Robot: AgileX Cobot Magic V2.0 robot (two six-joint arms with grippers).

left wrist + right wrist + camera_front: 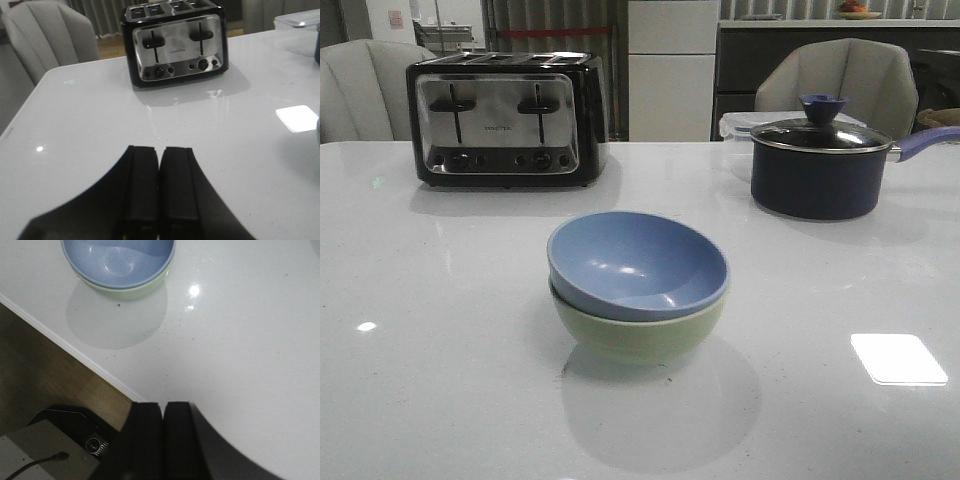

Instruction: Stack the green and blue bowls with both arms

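**Blue bowl sitting in green bowl, both grippers closed and clear**

Nearest the robot, the left gripper [159, 187] is hanging over bare table [440, 400], its two black fingers pressing together with nothing between them. The right gripper [162, 432] is likewise hovering with its fingers closed on nothing, over the table's near edge, with wooden floor showing beyond that edge. Neither gripper is touching a bowl, and neither is showing in the front view.

In the middle of the table, the green bowl [640, 335] is standing upright on the surface. The blue bowl [637, 262] is nesting inside it, tilting slightly so its rim is riding higher on the left than on the right. The pair is casting a round shadow toward the robot. The right wrist view is catching the same stack, blue bowl [118, 260] inside green bowl [127, 290], well apart from the right gripper.

Farther back, a toaster [507, 118] is standing at the left rear, also showing ahead of the left gripper in its wrist view [175, 42]. At the right rear, a dark saucepan [817, 165] is sitting with its lid on and its purple handle pointing right. Chairs are standing behind the table.
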